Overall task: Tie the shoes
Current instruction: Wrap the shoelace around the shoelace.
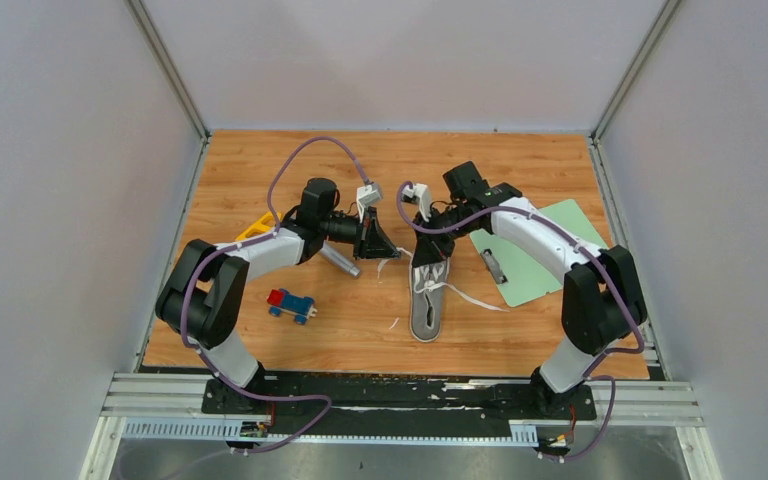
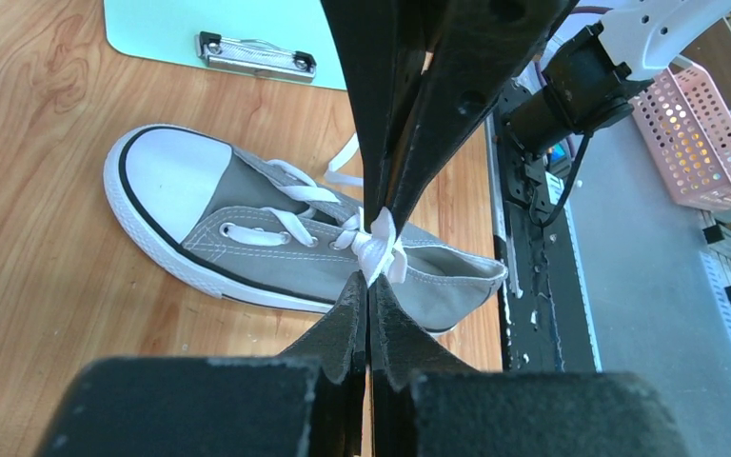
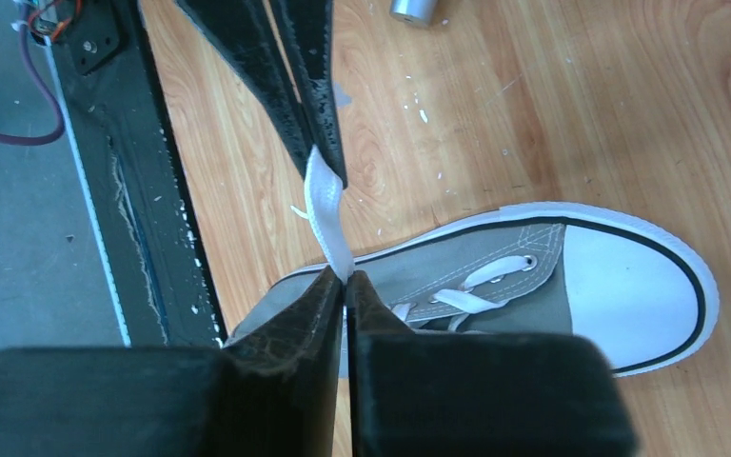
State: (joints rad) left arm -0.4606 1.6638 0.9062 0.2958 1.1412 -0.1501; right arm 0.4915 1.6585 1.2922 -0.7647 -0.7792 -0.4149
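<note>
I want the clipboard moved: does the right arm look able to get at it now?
Probably not yet: the right gripper is shut on the lace of the shoe; otherwise the clipboard lies close by.

Top cam high, looks down; wrist cams close, share sneaker.

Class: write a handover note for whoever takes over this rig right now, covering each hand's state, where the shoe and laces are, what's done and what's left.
Grey shoe: flat on the table between the arms, heel toward the bases.
Left hand: shut on the white lace beside the shoe's toe end.
Right hand: shut on a lace strand, held above the shoe.
Done: laces threaded, one strand gripped by both hands.
Left: no bow visible; tie and tighten it.
</note>
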